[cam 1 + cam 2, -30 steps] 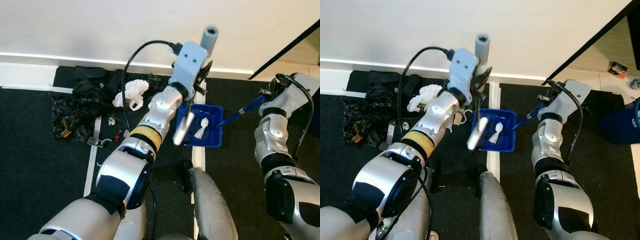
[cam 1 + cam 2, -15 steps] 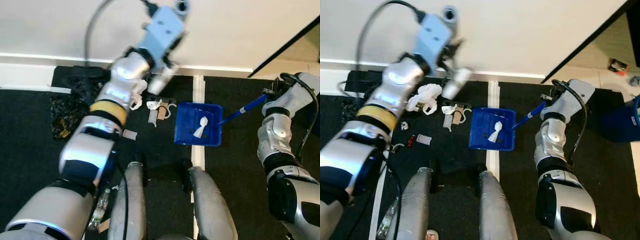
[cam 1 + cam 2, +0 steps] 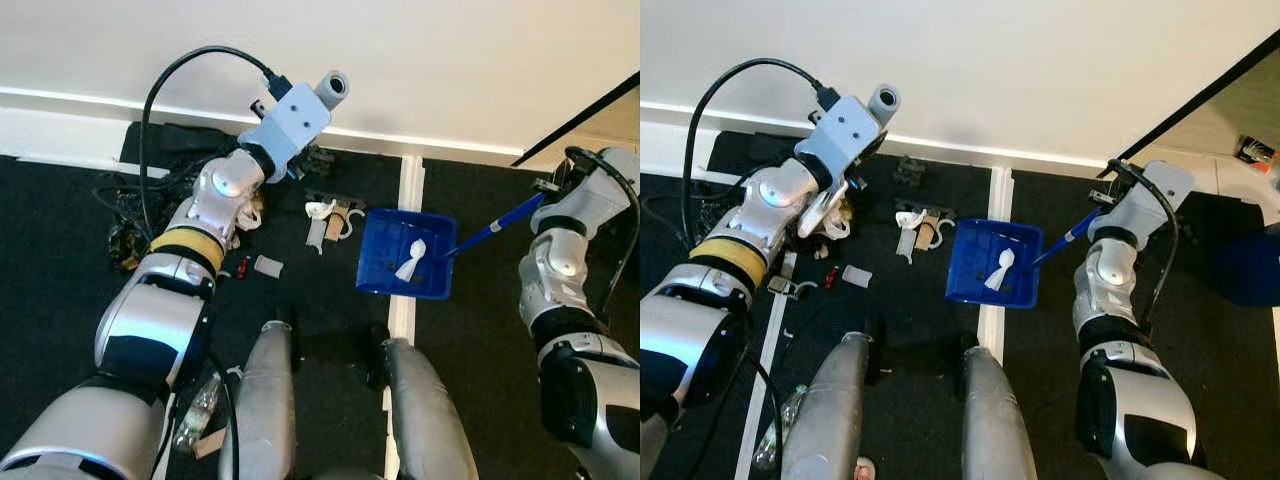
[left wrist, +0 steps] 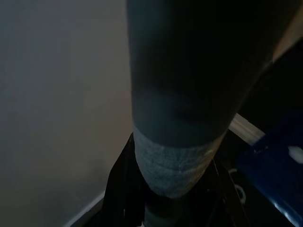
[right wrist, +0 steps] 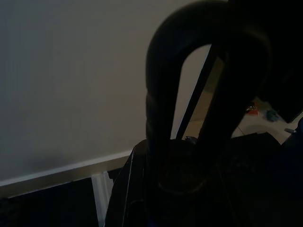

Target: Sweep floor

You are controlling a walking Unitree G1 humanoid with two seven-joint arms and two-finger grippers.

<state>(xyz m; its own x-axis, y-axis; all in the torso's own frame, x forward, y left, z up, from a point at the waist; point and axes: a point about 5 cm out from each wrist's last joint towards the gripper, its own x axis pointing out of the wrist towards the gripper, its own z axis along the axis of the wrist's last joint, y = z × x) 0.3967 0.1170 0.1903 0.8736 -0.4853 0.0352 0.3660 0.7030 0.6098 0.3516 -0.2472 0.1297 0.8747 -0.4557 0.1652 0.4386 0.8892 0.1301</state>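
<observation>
My left gripper (image 3: 297, 160) is shut on a grey broom handle (image 3: 335, 85), held near the wall over the litter at the left; its taped shaft (image 4: 175, 118) runs between the fingers in the left wrist view. To the right, a blue dustpan (image 3: 385, 270) rests on the black floor with a crumpled white scrap (image 3: 410, 260) in it. My right gripper (image 3: 548, 188) is shut on its long blue handle (image 3: 495, 225). Loose white and brown litter (image 3: 328, 215) lies just left of the pan. The broom head is hidden behind my left arm.
A heap of black plastic (image 3: 125, 225) lies at the left by the white baseboard (image 3: 60, 105). A small card (image 3: 268, 266) and a red bit (image 3: 243, 268) sit near my legs (image 3: 265, 400). A clear bottle (image 3: 198, 405) lies lower left. A blue bin (image 3: 1250, 265) stands at the right.
My left arm has swung the broom away from the dustpan, left and back toward the wall, uncovering the litter beside the pan. The right arm and dustpan have stayed put. The camera shifted slightly.
</observation>
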